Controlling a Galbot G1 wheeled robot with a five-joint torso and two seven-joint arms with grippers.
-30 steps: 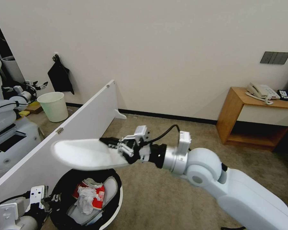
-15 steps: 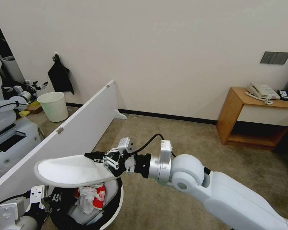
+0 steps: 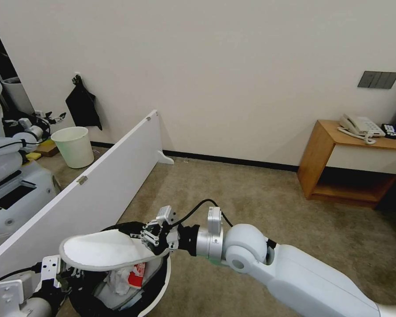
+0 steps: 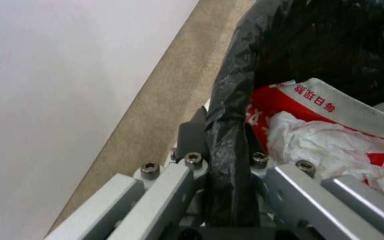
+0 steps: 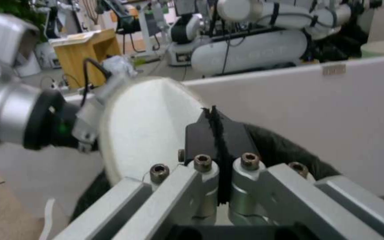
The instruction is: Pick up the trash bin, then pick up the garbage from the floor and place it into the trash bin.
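White slipper [image 3: 103, 250], black-lined white bin [image 3: 160, 288], red-white packet [image 4: 316, 106] w/ white tissue [image 4: 325, 141].

At lower left of the head view, the white slipper [image 3: 103, 250] hides much of the trash bin [image 3: 160, 288] mouth; the frame's bottom edge cuts the bin. The left pincer [image 3: 70, 277] is mostly hidden there.

A slipper [image 3: 103, 251] is held over the trash bin [image 3: 159, 281], above a packet [image 3: 137, 275] and tissue [image 3: 119, 278] inside; a partition [image 3: 97, 185] is standing just left.
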